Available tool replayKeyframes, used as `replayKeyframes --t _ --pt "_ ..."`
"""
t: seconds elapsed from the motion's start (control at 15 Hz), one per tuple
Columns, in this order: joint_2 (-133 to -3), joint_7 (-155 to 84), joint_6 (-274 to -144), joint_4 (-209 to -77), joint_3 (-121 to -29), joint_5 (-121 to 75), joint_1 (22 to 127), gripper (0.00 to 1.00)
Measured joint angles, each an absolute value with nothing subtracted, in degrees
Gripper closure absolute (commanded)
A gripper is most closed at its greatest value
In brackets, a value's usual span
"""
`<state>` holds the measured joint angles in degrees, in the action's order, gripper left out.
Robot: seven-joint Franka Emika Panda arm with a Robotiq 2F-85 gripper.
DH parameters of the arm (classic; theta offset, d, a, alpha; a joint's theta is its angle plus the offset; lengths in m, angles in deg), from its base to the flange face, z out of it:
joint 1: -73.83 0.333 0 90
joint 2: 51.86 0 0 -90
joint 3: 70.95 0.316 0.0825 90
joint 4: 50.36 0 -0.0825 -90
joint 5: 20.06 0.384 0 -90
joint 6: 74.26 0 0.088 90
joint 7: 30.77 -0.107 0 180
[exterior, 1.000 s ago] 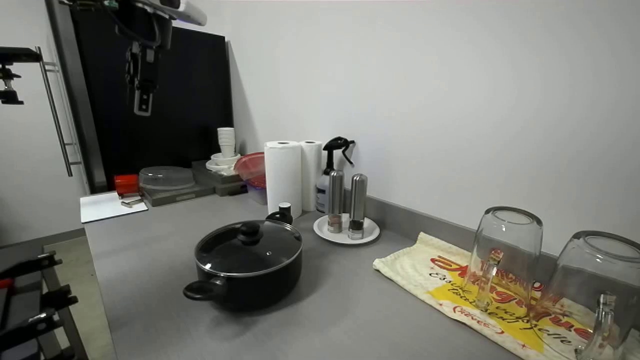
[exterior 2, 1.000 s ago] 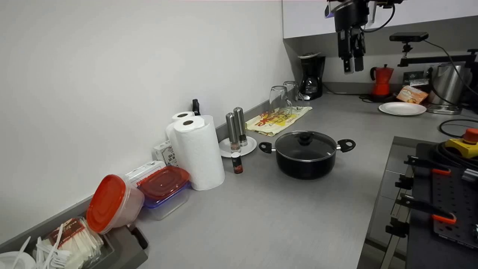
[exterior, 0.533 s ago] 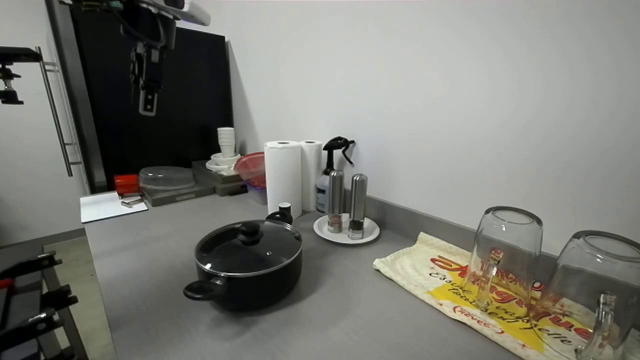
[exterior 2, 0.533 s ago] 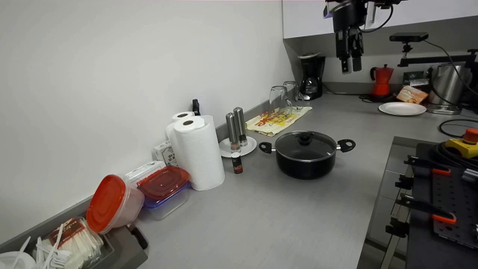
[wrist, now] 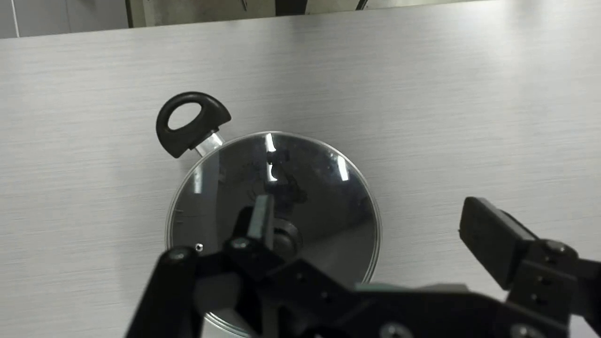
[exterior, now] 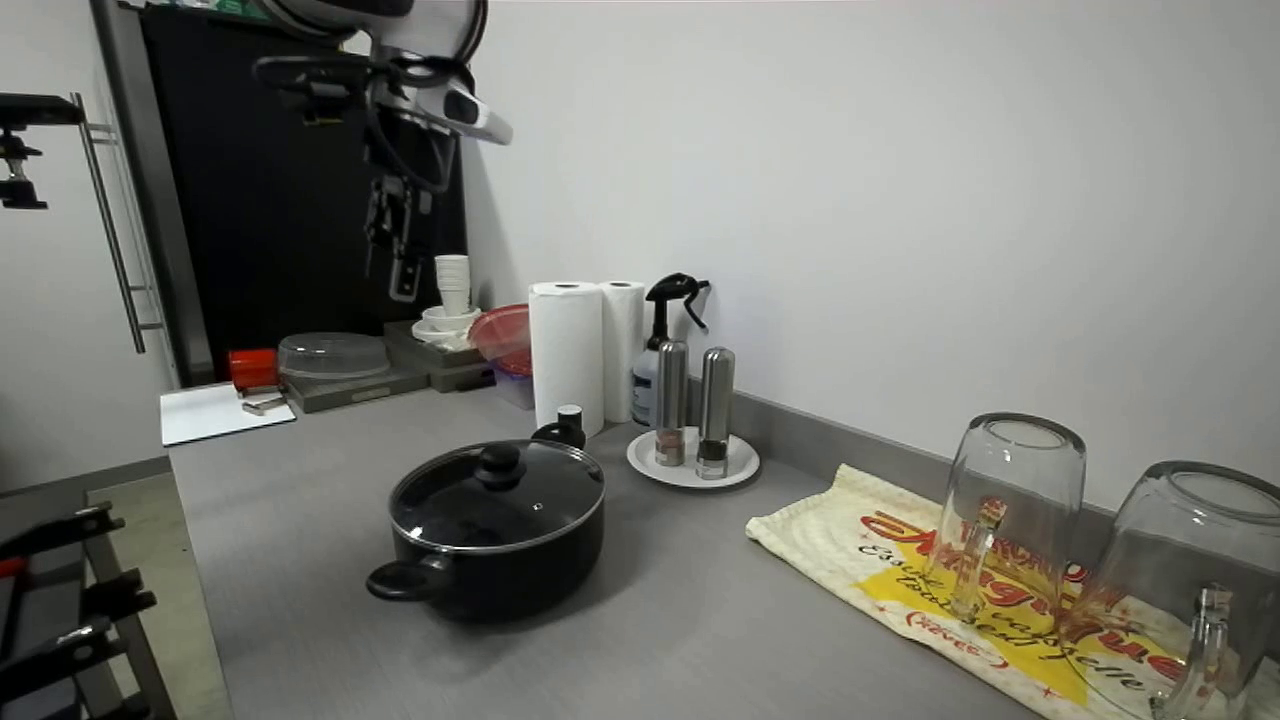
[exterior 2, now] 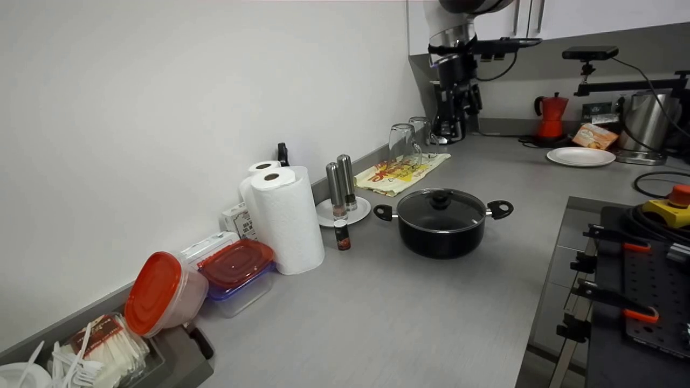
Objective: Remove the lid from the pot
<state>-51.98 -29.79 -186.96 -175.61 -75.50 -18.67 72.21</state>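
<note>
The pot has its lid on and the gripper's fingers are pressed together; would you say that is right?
Not quite: the gripper is open, with its fingers well apart, as the wrist view shows. The pot does have its lid on.

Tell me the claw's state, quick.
Claw: wide open, holding nothing.

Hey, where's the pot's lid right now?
The lid sits on top of the pot, right of centre in an exterior view, just to the right of the white plate holding two silver-coloured grinders.
</note>
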Motion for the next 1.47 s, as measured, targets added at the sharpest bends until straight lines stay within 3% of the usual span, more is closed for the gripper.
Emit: replayKeyframes --t 0.53,1.47 --pt "-66.66 -35.47 -196.15 -170.87 -75.98 -18.69 69.68 0.00" --pt "-75.45 -46.24 -201.83 -163.92 -76.35 -20.90 70.90 0.00"
